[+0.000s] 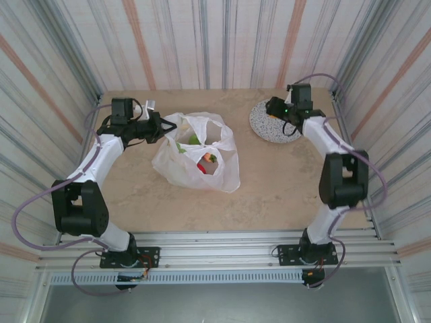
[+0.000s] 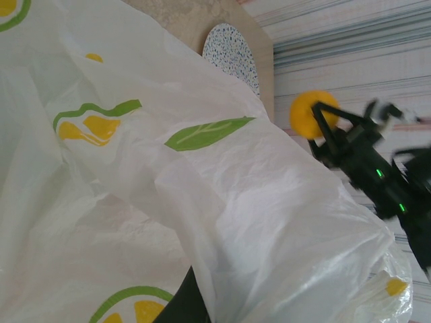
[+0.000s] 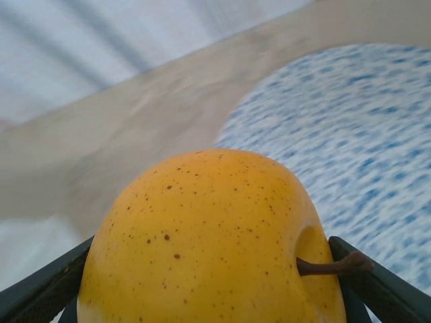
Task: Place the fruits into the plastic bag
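Note:
The white plastic bag [image 1: 195,161] with lemon prints lies mid-table, its mouth open upward. Inside it I see a green fruit [image 1: 194,139], a red fruit [image 1: 202,167] and an orange piece [image 1: 213,159]. My left gripper [image 1: 160,128] is shut on the bag's left edge; in the left wrist view the plastic bag [image 2: 222,202] drapes over one dark finger [image 2: 176,306]. My right gripper [image 1: 274,108] hovers over the plate, shut on a speckled yellow-orange fruit [image 3: 209,235] with a brown stem. From the left wrist that fruit [image 2: 308,114] shows raised in the air.
A round grey speckled plate [image 1: 264,128] sits at the back right, below the right gripper, with nothing visible on it [image 3: 357,128]. Striped walls close in the table on three sides. Bare tabletop [image 1: 283,188] lies in front of the bag and plate.

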Controlling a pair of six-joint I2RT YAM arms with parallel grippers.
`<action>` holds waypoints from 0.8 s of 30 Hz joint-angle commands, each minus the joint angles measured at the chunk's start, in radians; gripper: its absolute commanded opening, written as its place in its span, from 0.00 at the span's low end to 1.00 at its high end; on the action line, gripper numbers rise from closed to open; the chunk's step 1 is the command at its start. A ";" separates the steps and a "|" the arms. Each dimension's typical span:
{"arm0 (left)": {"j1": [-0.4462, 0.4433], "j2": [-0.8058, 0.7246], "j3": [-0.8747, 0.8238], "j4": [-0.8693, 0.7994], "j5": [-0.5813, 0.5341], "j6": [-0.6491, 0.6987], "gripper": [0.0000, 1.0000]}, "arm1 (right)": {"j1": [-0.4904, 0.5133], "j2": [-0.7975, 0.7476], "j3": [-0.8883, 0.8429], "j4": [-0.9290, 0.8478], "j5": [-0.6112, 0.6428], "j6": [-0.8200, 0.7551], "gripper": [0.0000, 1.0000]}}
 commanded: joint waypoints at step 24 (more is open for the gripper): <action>-0.003 -0.006 -0.004 -0.011 0.000 0.007 0.00 | 0.440 -0.523 -0.589 0.147 -0.219 -0.193 0.71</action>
